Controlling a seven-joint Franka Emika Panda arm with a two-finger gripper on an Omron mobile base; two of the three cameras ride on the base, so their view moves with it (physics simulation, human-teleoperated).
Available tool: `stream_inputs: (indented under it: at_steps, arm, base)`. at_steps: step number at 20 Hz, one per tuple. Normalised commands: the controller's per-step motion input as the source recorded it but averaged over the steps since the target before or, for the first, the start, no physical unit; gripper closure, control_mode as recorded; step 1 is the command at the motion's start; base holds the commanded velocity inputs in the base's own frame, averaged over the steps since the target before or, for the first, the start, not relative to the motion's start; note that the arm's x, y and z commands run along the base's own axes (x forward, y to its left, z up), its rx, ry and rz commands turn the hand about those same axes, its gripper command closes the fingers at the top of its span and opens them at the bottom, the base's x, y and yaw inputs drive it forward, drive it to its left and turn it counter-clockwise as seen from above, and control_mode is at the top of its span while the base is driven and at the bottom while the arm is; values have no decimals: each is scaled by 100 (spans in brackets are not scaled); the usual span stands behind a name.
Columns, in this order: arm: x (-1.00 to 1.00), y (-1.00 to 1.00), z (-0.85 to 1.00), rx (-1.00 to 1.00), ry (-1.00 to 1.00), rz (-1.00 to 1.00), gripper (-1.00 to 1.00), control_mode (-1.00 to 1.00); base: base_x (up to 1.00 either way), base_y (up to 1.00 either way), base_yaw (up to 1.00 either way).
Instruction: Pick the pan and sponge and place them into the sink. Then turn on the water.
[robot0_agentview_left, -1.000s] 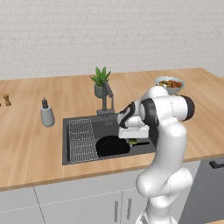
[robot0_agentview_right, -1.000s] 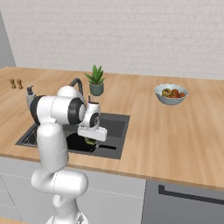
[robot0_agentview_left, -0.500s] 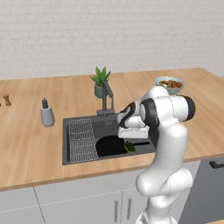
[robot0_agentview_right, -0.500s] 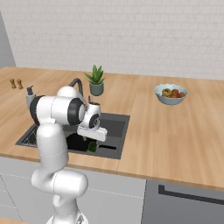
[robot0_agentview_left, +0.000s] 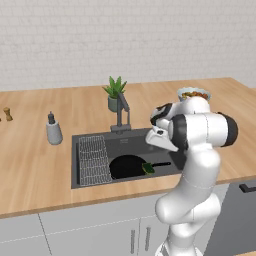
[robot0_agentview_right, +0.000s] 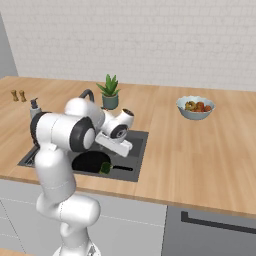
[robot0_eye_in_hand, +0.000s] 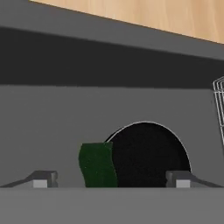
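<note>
The black pan (robot0_agentview_left: 127, 166) (robot0_agentview_right: 90, 161) lies in the dark grey sink (robot0_agentview_left: 75, 150), its thin handle pointing right. The green sponge (robot0_agentview_left: 148, 168) (robot0_agentview_right: 105, 168) rests on the sink floor at the pan's right edge, by the handle. My gripper (robot0_agentview_left: 154, 142) (robot0_agentview_right: 119, 148) hangs open just above the sink's right half, with nothing between its fingers. In the hand view the sponge (robot0_eye_in_hand: 97, 165) and pan (robot0_eye_in_hand: 148, 153) lie below the wide-apart fingertips (robot0_eye_in_hand: 41, 178) of the gripper (robot0_eye_in_hand: 110, 179). No water shows at the dark faucet (robot0_agentview_left: 122, 112).
A wire rack (robot0_agentview_left: 94, 160) (robot0_eye_in_hand: 218, 105) covers the sink's left side. On the counter stand a soap dispenser (robot0_agentview_left: 53, 131), a potted plant (robot0_agentview_left: 116, 95) behind the faucet, a bowl of fruit (robot0_agentview_left: 192, 93) (robot0_agentview_right: 195, 107) at the right, and small shakers (robot0_agentview_left: 7, 114) far left.
The jaws have opened and let go of the sponge, which has dropped from the gripper to the sink floor beside the pan. The arm has then lifted and turned the gripper.
</note>
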Motion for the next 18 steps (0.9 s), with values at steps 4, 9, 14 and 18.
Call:
stream_inputs:
  at_steps: [4, 9, 14, 18]
  arm:
    - [0, -10, 81, 34, 10, 0, -100, -100]
    - [0, 14, 65, 32, 20, -6, -100, -100]
    - [0, 32, 58, 30, 35, -25, -100, -100]
    - [0, 32, 43, 33, 35, -28, -100, -100]
  base:
    - [0, 0, 0]
    - [0, 0, 0]
    - [0, 0, 0]
    - [0, 0, 0]
